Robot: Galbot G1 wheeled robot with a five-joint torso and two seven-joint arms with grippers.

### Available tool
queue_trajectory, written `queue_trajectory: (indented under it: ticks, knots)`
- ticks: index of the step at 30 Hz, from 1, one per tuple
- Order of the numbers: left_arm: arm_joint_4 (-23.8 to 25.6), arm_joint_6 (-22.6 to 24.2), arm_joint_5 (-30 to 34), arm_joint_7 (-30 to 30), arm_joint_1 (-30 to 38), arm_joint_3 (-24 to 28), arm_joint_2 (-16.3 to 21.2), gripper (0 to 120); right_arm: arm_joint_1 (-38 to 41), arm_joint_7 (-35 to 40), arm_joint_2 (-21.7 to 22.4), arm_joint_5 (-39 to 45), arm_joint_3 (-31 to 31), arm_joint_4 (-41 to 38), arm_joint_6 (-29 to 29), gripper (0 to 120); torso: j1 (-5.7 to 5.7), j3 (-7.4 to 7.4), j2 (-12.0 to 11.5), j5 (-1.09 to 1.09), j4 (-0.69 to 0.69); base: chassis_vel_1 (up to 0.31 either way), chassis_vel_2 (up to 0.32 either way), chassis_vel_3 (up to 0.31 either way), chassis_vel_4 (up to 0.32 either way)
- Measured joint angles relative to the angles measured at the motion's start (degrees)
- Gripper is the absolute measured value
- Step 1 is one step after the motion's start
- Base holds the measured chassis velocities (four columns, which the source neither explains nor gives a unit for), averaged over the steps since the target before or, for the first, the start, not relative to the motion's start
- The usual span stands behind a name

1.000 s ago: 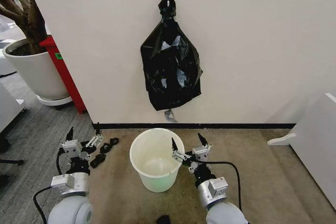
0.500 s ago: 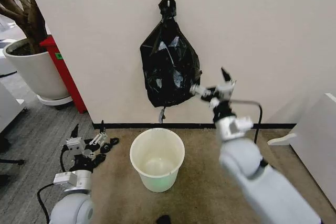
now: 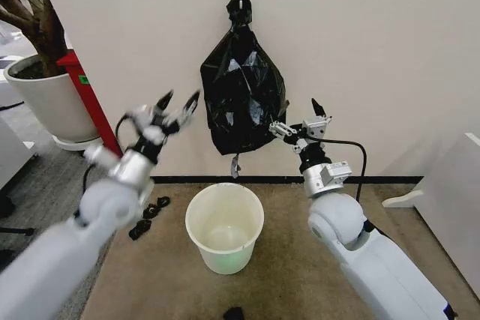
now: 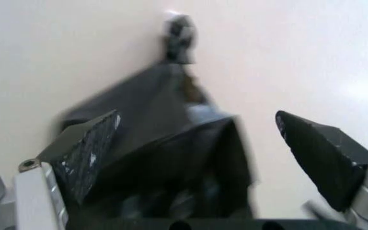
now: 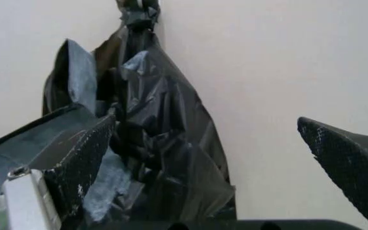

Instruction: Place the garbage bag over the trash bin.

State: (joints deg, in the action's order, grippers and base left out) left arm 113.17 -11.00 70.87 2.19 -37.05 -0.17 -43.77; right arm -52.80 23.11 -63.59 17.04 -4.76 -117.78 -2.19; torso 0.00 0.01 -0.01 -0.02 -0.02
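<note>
Against the wall, the bag (image 3: 243, 95) is flanked by two raised grippers.
The left gripper (image 3: 178, 103) is held at its left edge, fingers spread; the right gripper (image 3: 298, 118) at its right, fingers spread. The bin (image 3: 224, 227) stands on the floor below.

Floor (image 3: 390, 260): brownish carpet mat in front of the wall, grey carpet to the left of it. Trash bin (image 3: 224, 227) stands upright on the mat, centred near the wall base, mouth open. Small black bits (image 3: 148, 215) lie on the floor just left of the bin, near the mat's edge. Another dark object (image 3: 233, 313) lies on the mat at the bottom edge of the head view. Large white plant pot (image 3: 49, 103) stands on a round base on the grey carpet, far left.
</note>
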Motion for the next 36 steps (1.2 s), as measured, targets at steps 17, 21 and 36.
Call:
queue_trajectory:
  ticks: [17,21,36]
  knots:
    - [0.1,8.7,1.9,21.2,20.1,19.3,-6.3,79,-2.7,0.1,-2.8,-0.8,-3.4,1.0,1.4,100,0.0,-0.01,0.0,0.03,0.0,0.0,0.0,0.0,0.0]
    - [3.0,10.1,1.1,22.3,16.4,16.4,-4.7,80,-2.9,0.1,-3.4,-1.0,-3.3,1.0,1.4,100,0.0,-0.01,0.0,0.02,0.02,0.0,0.0,0.0,0.0]
    - [7.9,11.1,0.4,20.1,5.5,6.1,-1.3,83,-2.7,0.2,-6.8,-3.2,0.2,2.2,1.5,100,0.0,-0.01,0.0,0.01,0.03,0.0,0.0,0.0,0.0]
